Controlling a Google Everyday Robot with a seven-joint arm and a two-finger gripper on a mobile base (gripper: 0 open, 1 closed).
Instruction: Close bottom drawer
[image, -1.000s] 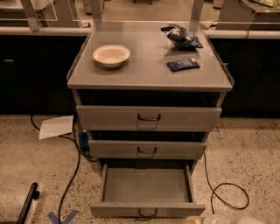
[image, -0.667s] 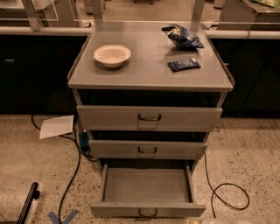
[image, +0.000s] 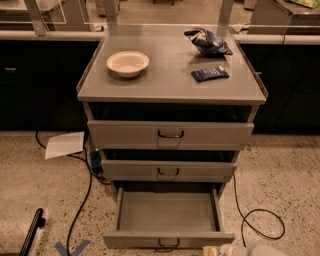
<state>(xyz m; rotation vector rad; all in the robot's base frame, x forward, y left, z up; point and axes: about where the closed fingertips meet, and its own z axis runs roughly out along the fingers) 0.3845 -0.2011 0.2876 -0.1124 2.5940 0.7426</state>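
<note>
The bottom drawer (image: 167, 212) of the grey metal cabinet is pulled well out, showing a plain grey tray with nothing in it. Its narrow front panel carries a small dark wire handle (image: 167, 244) at the lower edge of the view. The mid drawer (image: 168, 171) and the top drawer (image: 170, 135) stand out only slightly. My gripper (image: 235, 249) shows as a pale white and tan shape at the bottom edge. It is just below the bottom drawer's right front corner and mostly cut off.
On the cabinet top (image: 170, 82) are a white bowl (image: 128, 63), a blue chip bag (image: 207, 42) and a dark blue bar (image: 209, 74). On the speckled floor are a paper sheet (image: 65, 144), black cables (image: 260, 220), a black bar (image: 31, 235) and blue tape (image: 70, 248).
The view of the cabinet has not changed. The pale gripper has come further into view at the bottom right. The drawers have not moved.
</note>
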